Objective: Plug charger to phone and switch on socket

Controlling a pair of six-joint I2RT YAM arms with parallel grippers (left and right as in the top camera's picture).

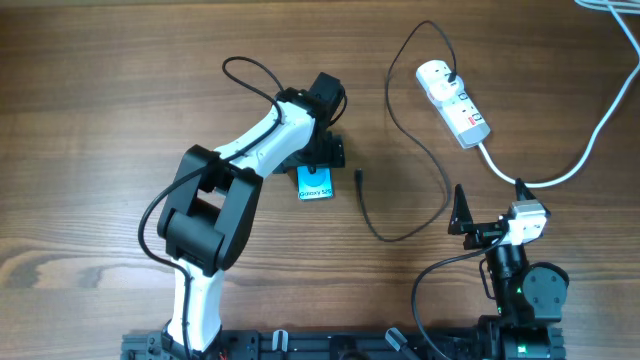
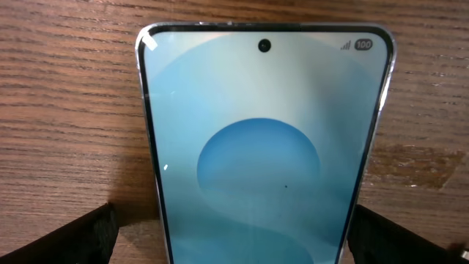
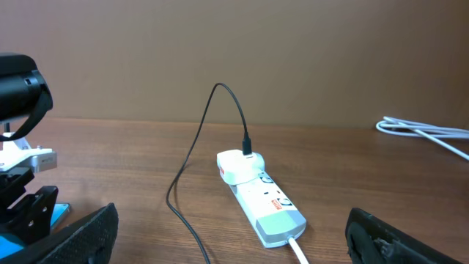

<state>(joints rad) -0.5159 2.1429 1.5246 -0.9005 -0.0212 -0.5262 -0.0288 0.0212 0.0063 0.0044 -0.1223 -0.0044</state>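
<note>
The phone (image 1: 315,184), cyan-screened with a white band, lies flat on the table. It fills the left wrist view (image 2: 264,147). My left gripper (image 1: 319,163) is open and straddles it, with a finger on each side and a gap at only one. The charger (image 1: 400,130), a thin black cable, runs from the socket (image 1: 454,100) in a loop to its loose connector tip (image 1: 358,178), just right of the phone. My right gripper (image 1: 489,195) is open and empty, facing the socket (image 3: 264,198) from a distance (image 3: 245,238).
A thick white cord (image 1: 590,140) leaves the socket's near end and curves off to the top right. More white cable lies at the right in the right wrist view (image 3: 425,130). The left arm (image 1: 215,200) spans the table's left half.
</note>
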